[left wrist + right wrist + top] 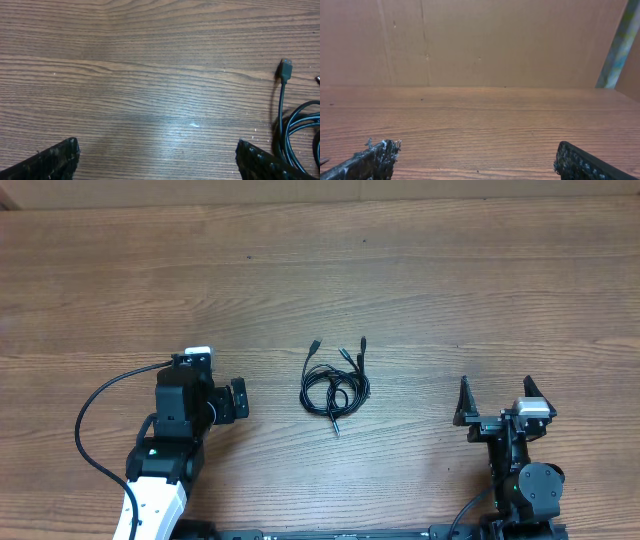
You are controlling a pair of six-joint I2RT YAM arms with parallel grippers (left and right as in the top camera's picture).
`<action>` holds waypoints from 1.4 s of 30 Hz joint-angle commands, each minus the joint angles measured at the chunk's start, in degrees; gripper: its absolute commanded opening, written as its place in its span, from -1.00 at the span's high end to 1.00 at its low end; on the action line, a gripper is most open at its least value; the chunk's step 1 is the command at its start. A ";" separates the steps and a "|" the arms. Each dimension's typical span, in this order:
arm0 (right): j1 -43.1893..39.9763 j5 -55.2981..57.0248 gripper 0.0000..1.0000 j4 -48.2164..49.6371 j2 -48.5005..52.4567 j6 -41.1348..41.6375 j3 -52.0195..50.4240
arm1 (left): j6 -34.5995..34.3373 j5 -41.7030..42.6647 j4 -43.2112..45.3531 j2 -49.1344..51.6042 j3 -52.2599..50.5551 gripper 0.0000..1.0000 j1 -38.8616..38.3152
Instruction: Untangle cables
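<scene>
The cables (pixel 335 385) lay in a loose coil at the middle of the tabletop (pixel 420 270), between the arms. The left hand (pixel 157 160) stood spread wide near the coil. The right hand (pixel 497 398), also spread wide, sat farther off.
</scene>
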 commanded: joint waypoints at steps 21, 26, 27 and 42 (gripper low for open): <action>0.09 0.74 -1.00 0.20 -0.50 -0.24 -0.57 | 1.11 0.76 -0.07 0.24 1.53 -0.99 0.24; 0.09 0.74 -1.00 0.20 -0.50 -0.24 -0.57 | 1.11 0.79 -0.07 0.24 1.53 -0.99 0.24; 0.09 0.74 -1.00 0.20 -0.50 -0.24 -0.57 | 1.11 0.79 -0.07 0.24 1.53 -0.99 0.24; 0.09 0.74 -1.00 0.20 -0.50 -0.24 -0.57 | 1.99 2.23 -0.09 0.24 1.55 -0.99 0.24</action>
